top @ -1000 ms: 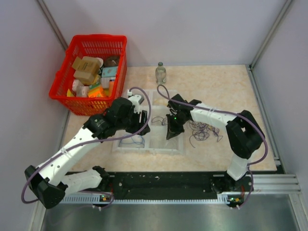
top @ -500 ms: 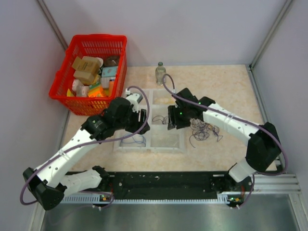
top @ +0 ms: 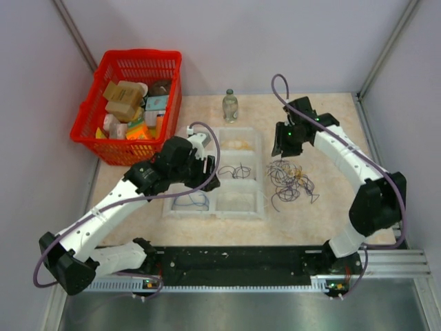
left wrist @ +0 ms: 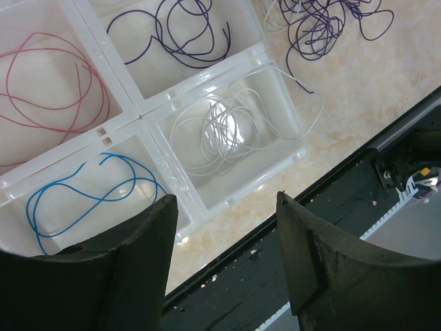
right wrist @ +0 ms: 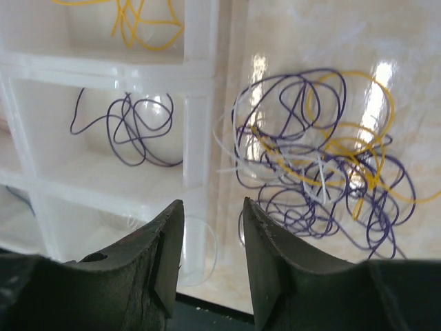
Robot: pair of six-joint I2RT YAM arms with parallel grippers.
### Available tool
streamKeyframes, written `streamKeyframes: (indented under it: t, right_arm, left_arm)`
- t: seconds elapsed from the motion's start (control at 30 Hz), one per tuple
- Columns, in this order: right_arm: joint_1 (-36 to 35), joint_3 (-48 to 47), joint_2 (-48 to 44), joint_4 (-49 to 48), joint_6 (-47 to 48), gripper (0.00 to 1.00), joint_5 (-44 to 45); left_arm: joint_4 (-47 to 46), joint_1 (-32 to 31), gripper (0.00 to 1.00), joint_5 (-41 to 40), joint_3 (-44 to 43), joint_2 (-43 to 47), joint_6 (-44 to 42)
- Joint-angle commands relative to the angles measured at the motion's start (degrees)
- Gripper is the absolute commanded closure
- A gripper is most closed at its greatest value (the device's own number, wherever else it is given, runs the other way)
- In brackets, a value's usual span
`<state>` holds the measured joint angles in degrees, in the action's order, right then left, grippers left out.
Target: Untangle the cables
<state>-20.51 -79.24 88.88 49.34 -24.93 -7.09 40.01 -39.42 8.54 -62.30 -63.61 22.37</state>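
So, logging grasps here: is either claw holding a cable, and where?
Nothing is held: left claw and right claw both stand open and empty.

Tray wall (right wrist: 200,138) just beside cables (right wrist: 313,162)

Purple, yellow, white cables (top: 289,181); translucent tray (top: 215,207); red basket (top: 89,110); beige marbled table (top: 310,221).

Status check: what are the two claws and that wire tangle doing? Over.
Left gripper open, empty, above tray. Right gripper open, empty, raised near tangle. Tangle knotted on table beside tray. Nothing blocking.
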Motion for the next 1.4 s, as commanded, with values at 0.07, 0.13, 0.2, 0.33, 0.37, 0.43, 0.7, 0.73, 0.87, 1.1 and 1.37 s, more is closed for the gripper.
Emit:
streamKeyframes:
  t: [0.07,0.13,0.2,0.33,0.37,0.43,0.7,0.73,0.87,1.1,1.37]
  right_arm:
    - [-0.5,-9.1,10.5,0.3,15.3,0.6,3.8]
    - [-0.6,-9.7,12.1,0.6,17.8,0.6,4.5]
    - [-1.0,-9.4,13.1,0.7,20.3,0.6,3.0]
    - [-3.1,-8.1,13.7,-0.6,24.3,0.6,4.6]
    - [-3.5,-8.0,13.9,-0.6,24.6,0.6,4.2]
    - [-4.4,-7.7,14.0,-1.4,24.6,0.6,4.6]
    - [-6.6,-8.1,16.9,-1.2,23.2,0.64,6.6]
    - [-6.6,-7.6,16.9,-1.1,23.1,0.64,6.9]
    - [-6.6,-5.7,16.1,-1.1,22.0,0.71,12.3]
    - [-6.7,-1.5,14.4,-5.9,17.7,0.82,13.7]
    - [-7.7,5.2,2.8,-12.1,12.8,1.0,21.8]
  left_arm:
    - [-2.7,0.1,0.36,3.1,-2.0,0.9,-0.3]
    - [-2.7,0.1,0.36,3.3,-1.7,1.2,-0.6]
    - [-2.3,0.1,0.36,3.6,-1.4,1.4,-0.7]
    - [-1.9,0.1,0.36,3.9,-0.5,2.4,-1.4]
    - [-1.7,0.1,0.36,3.9,-0.5,2.5,-1.5]
    - [-1.4,0.1,0.36,3.9,-0.3,2.7,-2.2]
    - [-2.0,0.1,0.36,5.1,-0.2,2.2,-3.2]
    - [-2.0,0.1,0.36,5.2,-0.4,2.1,-3.4]
    - [-2.4,0.1,0.36,5.4,-1.1,1.9,-3.4]
    - [-12.5,-2.3,0.36,6.6,2.6,2.3,-2.3]
    - [-29.1,-12.3,0.34,1.7,5.0,0.1,-1.4]
